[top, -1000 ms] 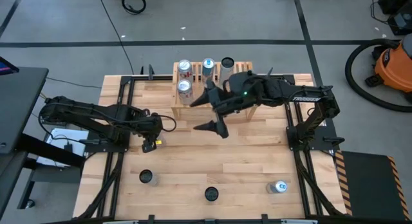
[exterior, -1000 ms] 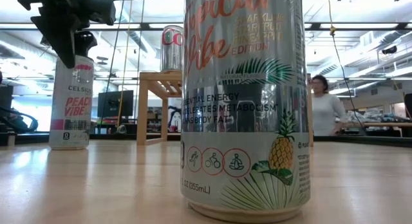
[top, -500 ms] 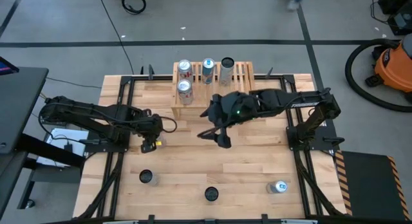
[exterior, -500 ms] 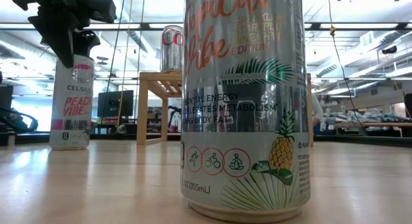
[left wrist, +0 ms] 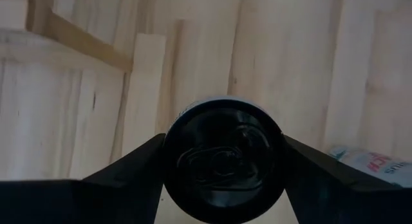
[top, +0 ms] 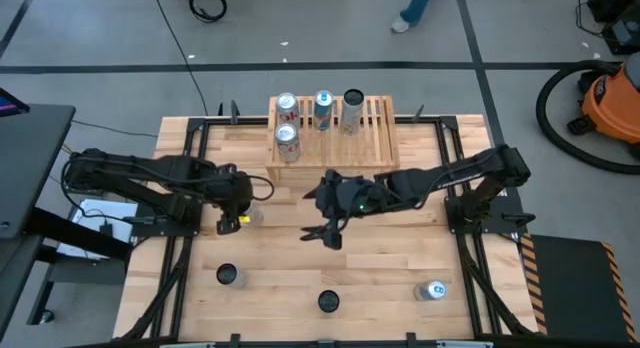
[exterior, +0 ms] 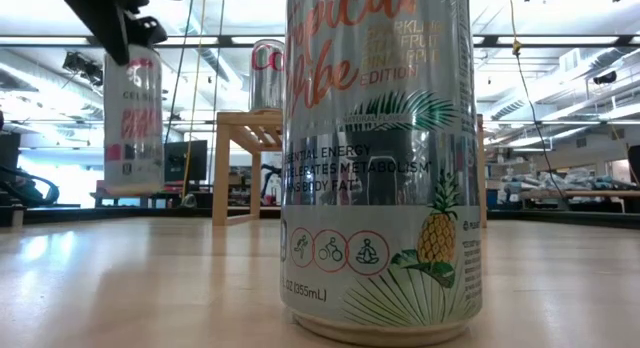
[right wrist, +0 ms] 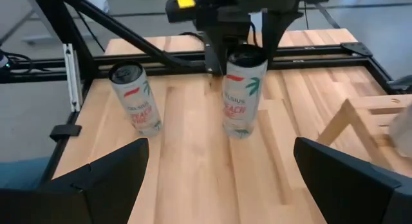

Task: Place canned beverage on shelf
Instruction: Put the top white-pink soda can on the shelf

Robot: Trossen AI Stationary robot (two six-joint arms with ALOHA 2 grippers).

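Right up against the low camera, a pineapple-printed can [exterior: 378,158] is filling most of the view, its top cut off, so it is blocking much of the table [top: 400,268] behind it. Farther back, the left gripper [top: 243,210] is clenching a pink-and-white can [right wrist: 241,98] by its top, hanging clear of the wood; from the left wrist only the can's dark lid [left wrist: 223,161] is showing between the two fingers, and the body is hidden. The right gripper [top: 325,234] is hovering mid-table with its jaws spread wide and nothing between them. Two more cans are standing along the near edge, too small to read from above. At the far edge the shelf [top: 375,133] is carrying four cans [top: 287,138], grouped toward its left end.
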